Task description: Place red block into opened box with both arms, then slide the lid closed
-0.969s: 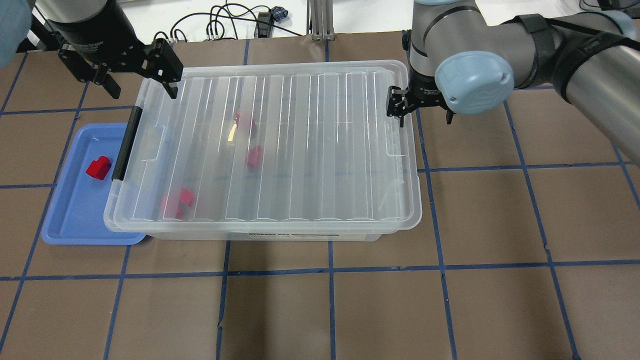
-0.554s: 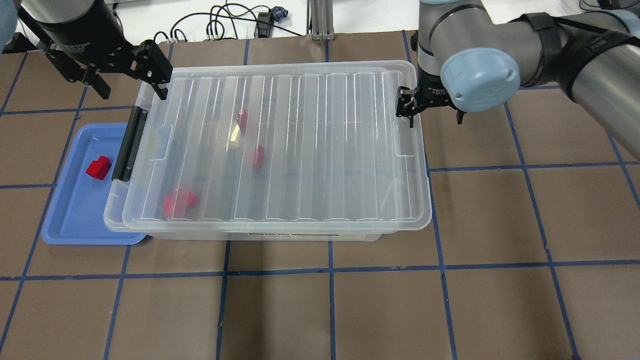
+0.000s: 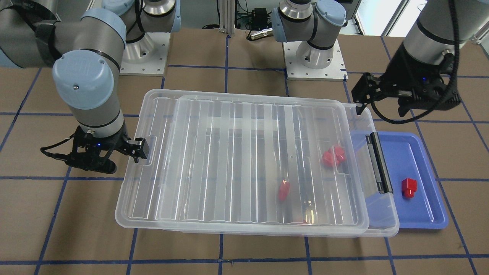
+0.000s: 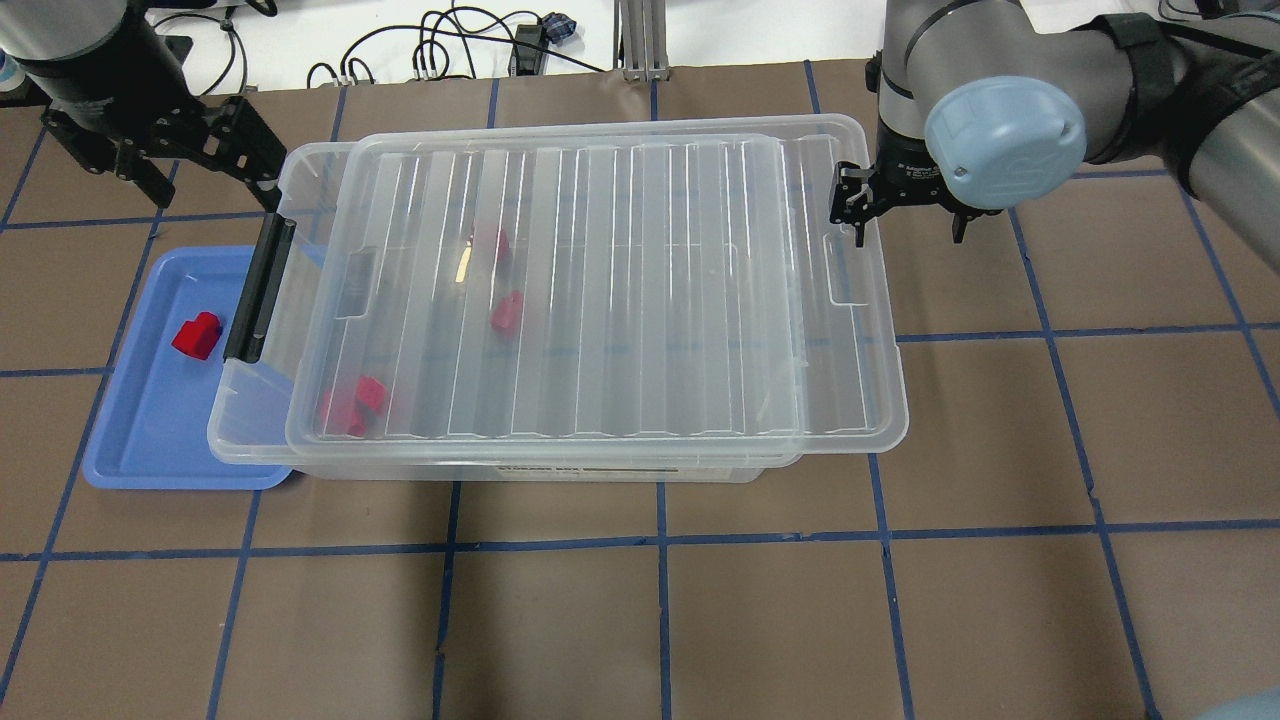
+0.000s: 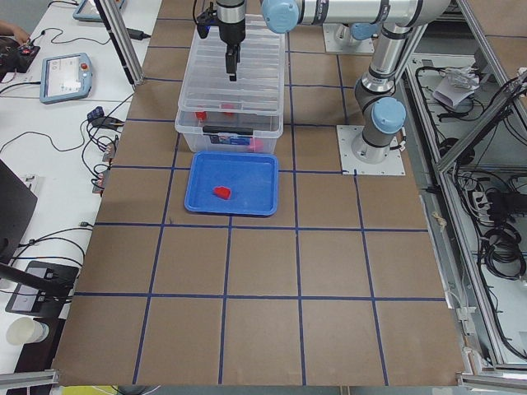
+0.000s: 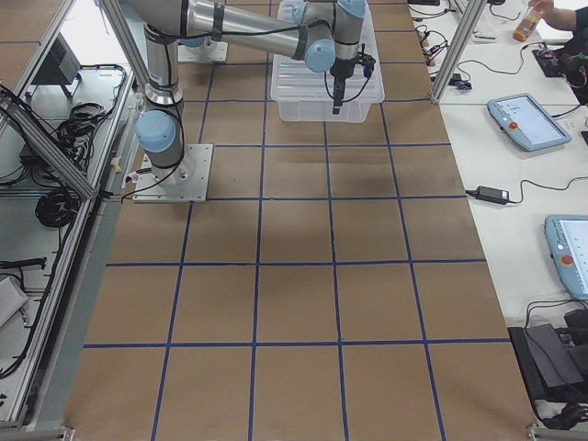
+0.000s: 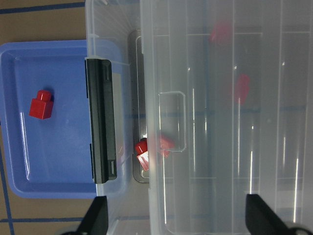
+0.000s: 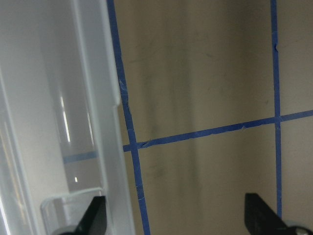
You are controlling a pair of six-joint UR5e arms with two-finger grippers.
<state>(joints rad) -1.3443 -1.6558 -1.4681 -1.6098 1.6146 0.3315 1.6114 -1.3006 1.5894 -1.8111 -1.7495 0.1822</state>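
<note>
While both jaws gape empty, right gripper (image 4: pixel 905 205) on 3 o'clock end of lid (image 4: pixel 600 300), left gripper (image 4: pixel 212 180) at 10 o'clock, box (image 4: pixel 250 430) sits part-uncovered: likely opening step, next grab red block (image 4: pixel 196 335) at 9 o'clock in blue tray (image 4: pixel 140 440).

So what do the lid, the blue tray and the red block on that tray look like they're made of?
Lid: looks like clear, glossy moulded plastic; red shapes beneath show through it and its ribs catch bright streaks.
Blue tray: probably opaque plastic, smooth, with a soft sheen.
Red block: seemingly hard plastic, evenly coloured, crisp edges; finish too small to judge.
</note>
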